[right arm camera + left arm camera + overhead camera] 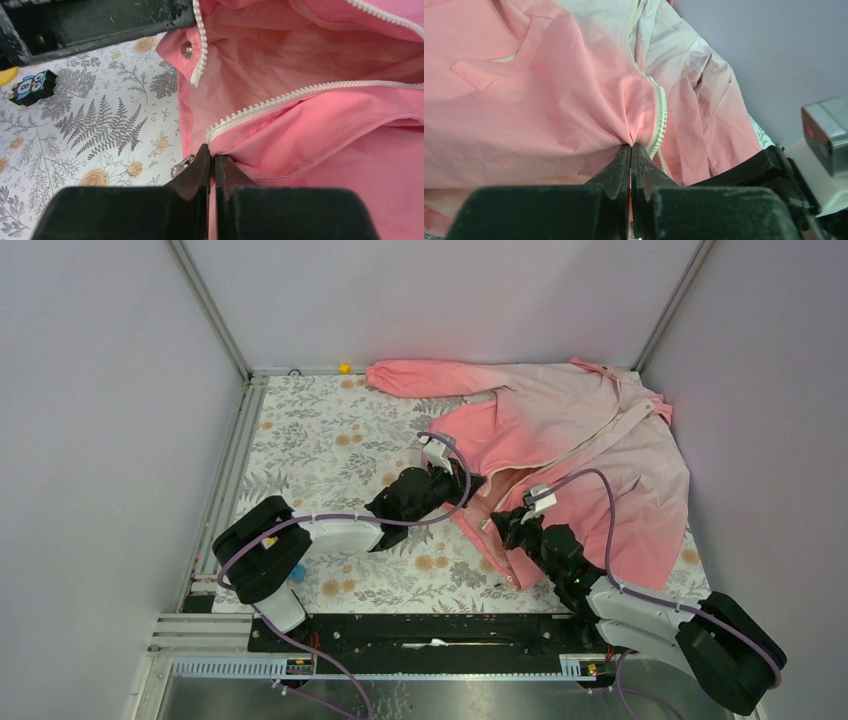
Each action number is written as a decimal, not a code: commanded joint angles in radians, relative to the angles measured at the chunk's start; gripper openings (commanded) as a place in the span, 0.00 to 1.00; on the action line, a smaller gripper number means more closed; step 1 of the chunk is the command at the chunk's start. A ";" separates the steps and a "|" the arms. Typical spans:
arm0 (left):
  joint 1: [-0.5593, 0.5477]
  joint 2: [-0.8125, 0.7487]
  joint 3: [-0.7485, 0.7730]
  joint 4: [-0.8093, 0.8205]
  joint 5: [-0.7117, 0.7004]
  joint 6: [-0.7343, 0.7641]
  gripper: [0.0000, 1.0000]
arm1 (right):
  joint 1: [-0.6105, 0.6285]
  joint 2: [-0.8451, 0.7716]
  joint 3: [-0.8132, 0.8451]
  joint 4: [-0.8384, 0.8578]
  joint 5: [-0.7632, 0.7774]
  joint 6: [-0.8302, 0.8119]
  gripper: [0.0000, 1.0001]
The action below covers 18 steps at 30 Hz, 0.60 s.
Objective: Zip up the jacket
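The pink jacket (590, 440) lies open on the right half of the floral table, collar toward the far right. My left gripper (472, 483) is shut on a fold of its fabric (524, 115) just left of one row of white zipper teeth (660, 115). My right gripper (500, 523) is shut on the jacket's hem (325, 150) at the bottom end of the other zipper row (280, 99). A metal zipper slider (182, 165) shows just left of my right fingers. The two zipper rows stand apart, the left one (200, 50) beside a snap button (187, 49).
The floral table cover (330, 450) is bare left of the jacket. A small blue owl block (34, 87) lies by the left arm's base, also in the top view (297, 571). A yellow piece (344, 367) sits at the far edge. Grey walls close in on three sides.
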State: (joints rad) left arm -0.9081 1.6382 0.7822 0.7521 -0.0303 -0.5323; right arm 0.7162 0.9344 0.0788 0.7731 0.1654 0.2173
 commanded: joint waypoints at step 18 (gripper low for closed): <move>-0.034 0.063 0.093 0.009 -0.012 -0.048 0.00 | -0.005 0.093 -0.117 0.465 0.033 -0.151 0.00</move>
State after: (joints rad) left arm -0.9382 1.6917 0.8276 0.7200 -0.0711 -0.5640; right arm 0.7158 0.9825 0.0044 1.0447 0.1905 0.1299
